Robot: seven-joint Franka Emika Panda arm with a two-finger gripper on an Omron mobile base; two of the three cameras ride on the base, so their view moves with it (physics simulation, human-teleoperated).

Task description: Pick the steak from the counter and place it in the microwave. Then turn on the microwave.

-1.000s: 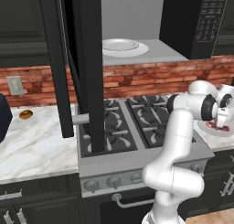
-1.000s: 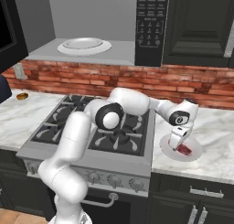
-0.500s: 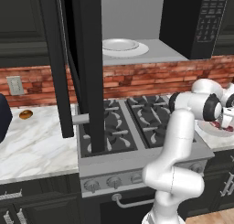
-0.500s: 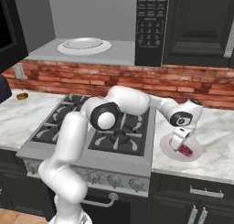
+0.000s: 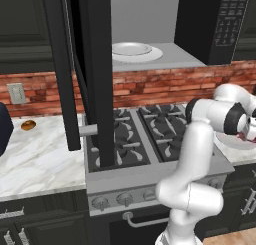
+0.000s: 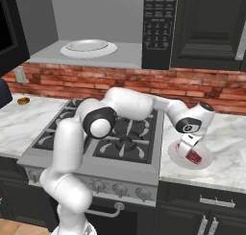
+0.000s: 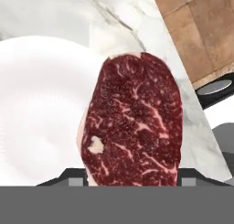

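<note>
Gripper [image 6: 191, 150] low over the white plate [image 6: 205, 163] on the counter [image 6: 226, 138] — jaws clamped on the steak [image 7: 132, 122]; microwave [image 5: 150, 34] door open.

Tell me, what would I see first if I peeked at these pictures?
A big dark-red steak right in front of the claw, above a white plate on the marble counter. Up above the stove, the black microwave stands open with a round plate inside.
</note>
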